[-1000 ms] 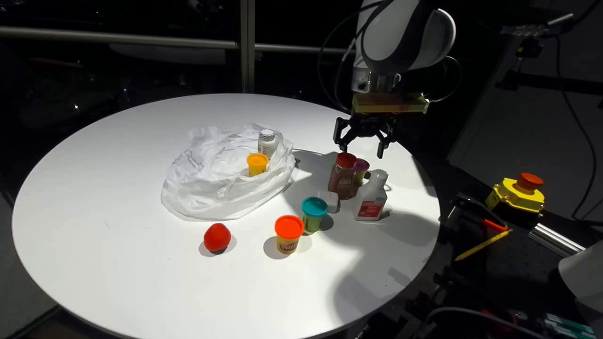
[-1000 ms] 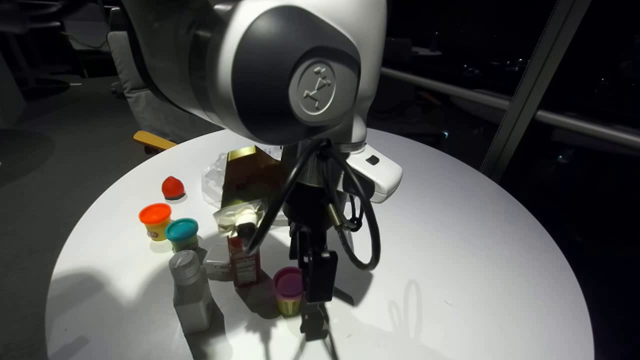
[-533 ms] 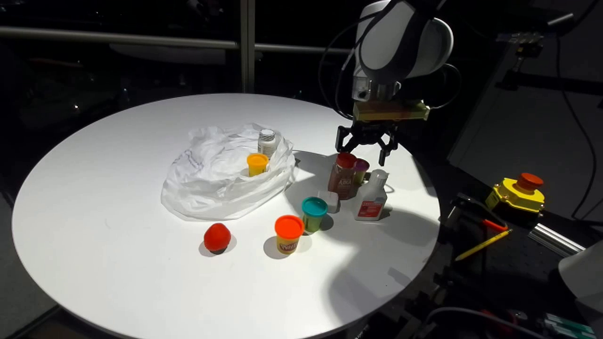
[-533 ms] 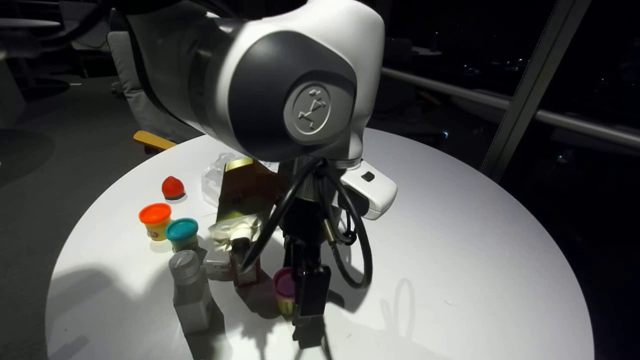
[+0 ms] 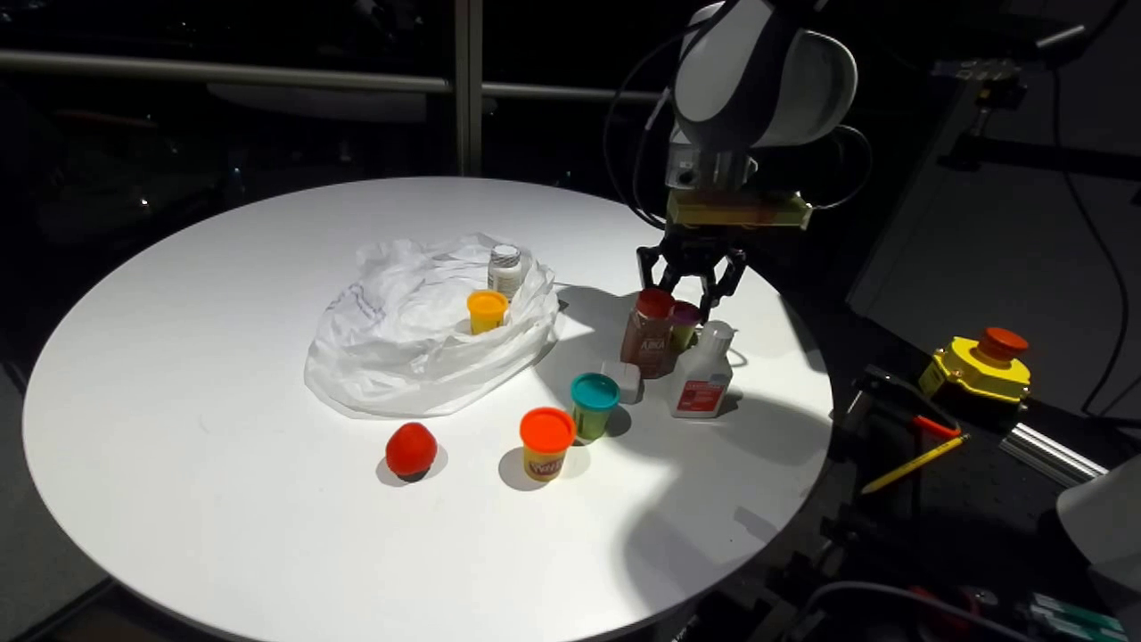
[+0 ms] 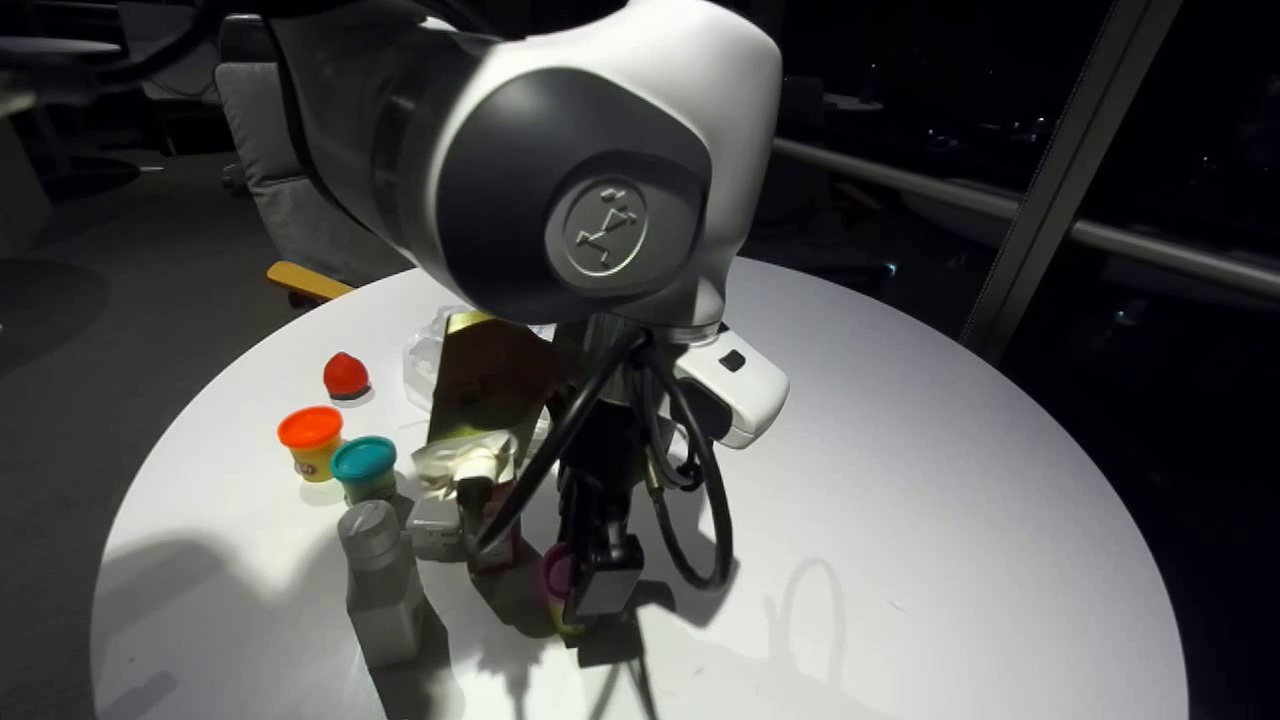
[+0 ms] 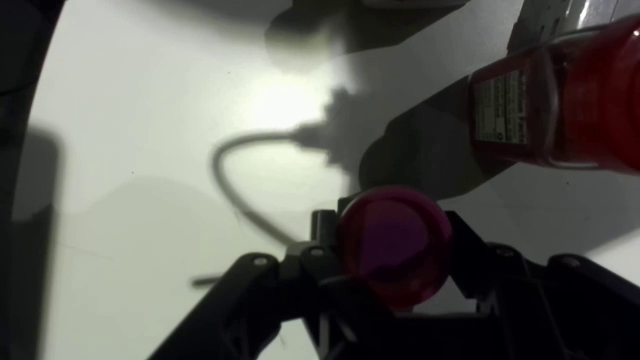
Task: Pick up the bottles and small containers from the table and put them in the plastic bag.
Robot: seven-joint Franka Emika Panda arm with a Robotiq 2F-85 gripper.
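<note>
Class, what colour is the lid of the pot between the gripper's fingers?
The pot lid is magenta-purple; it shows best in the wrist view.

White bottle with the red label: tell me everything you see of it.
The white bottle looks like plastic: boxy body, shoulders tapering to a white cap, a red label, its small print unreadable. Contents are hidden. It stands upright on the table, apart from the red-capped bottle nearby; only the table touches it.
</note>
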